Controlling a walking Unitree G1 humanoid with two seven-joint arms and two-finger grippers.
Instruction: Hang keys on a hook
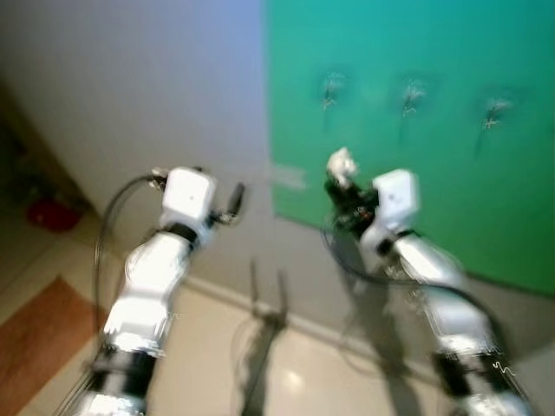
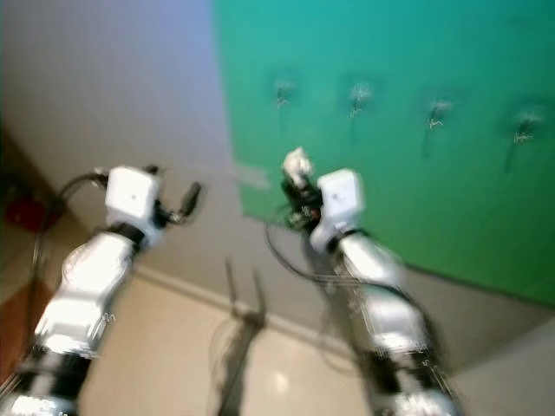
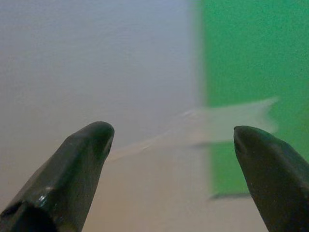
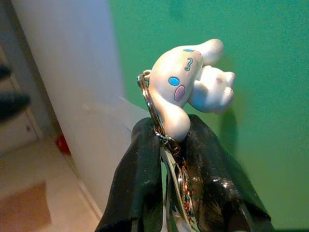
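Presently the keys [image 4: 179,181], on a ring with a white cartoon-dog charm [image 4: 186,87], sit clamped between the fingers of the right gripper [image 4: 176,140], held below and left of the row of hooks [image 1: 412,97] on the green panel [image 1: 434,52]; in my judgement the ring should be raised, squared to one hook and threaded over before release. The right wrist view shows ring and grip, blurred in the head views, which alone place the hooks; the left gripper [image 3: 174,140] points at the panel's edge, fingers apart.
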